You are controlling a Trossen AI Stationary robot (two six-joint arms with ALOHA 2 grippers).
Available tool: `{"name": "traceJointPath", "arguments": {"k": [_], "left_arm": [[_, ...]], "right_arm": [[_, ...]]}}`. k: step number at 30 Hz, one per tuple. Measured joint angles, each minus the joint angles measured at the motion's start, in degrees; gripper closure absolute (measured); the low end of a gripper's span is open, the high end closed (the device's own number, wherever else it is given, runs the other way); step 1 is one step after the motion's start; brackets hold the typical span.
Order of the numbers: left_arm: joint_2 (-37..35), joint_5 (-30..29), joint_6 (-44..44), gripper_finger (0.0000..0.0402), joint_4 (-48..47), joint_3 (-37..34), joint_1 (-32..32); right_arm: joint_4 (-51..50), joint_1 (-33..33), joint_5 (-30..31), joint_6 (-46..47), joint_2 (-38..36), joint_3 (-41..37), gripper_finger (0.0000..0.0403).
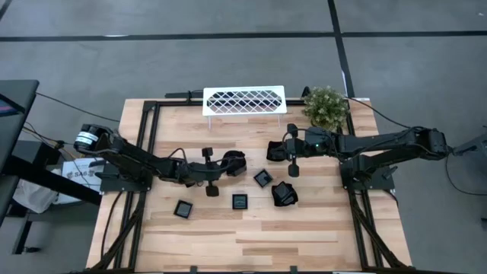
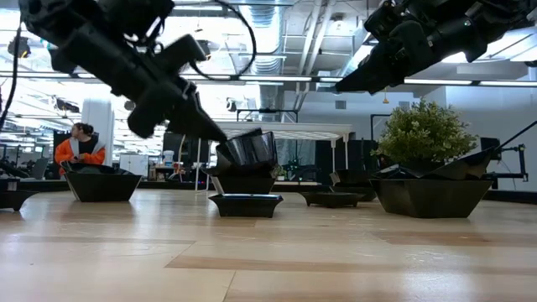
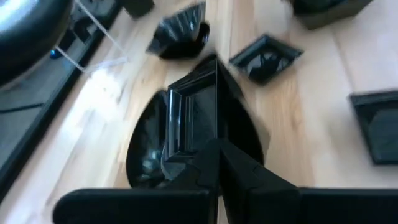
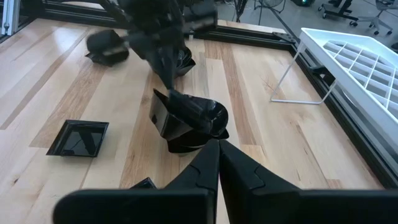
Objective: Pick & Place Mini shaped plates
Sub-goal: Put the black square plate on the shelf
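on the pale wooden slatted table [image 1: 304,228] in an open workroom, the left gripper [image 1: 228,164] pinches a black angular mini plate [image 1: 236,161], the right gripper [image 1: 275,152] hovering shut, empty.

Both arms reach inward over the table — left gripper [image 1: 228,164] and right gripper [image 1: 280,149] each with fingers closed.

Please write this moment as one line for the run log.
left tool: shut on mini plate, lifted over stacked plates | right tool: shut, empty, above table | rack: no plates
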Motion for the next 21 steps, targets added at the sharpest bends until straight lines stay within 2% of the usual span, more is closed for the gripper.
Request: {"name": "traceJointPath", "arguments": {"k": [6, 13, 21], "left_arm": [[-5.35, -3.97, -0.23, 0.0396, -3.90, 0.00, -1.88], [-7.81, -10.20, -0.01, 0.0396, -5.56, 0.00, -3.32], [-10.41, -19.35, 8.84, 0.0396, -5.52, 0.00, -3.52]], "right_arm": [[-0.02, 0.00, 0.00, 0.00, 0.00, 0.00, 0.0397], [-0.02, 0.00, 0.00, 0.00, -0.01, 0.00, 0.0397], [-0.02, 0.00, 0.00, 0.00, 0.01, 0.00, 0.0397]]}}
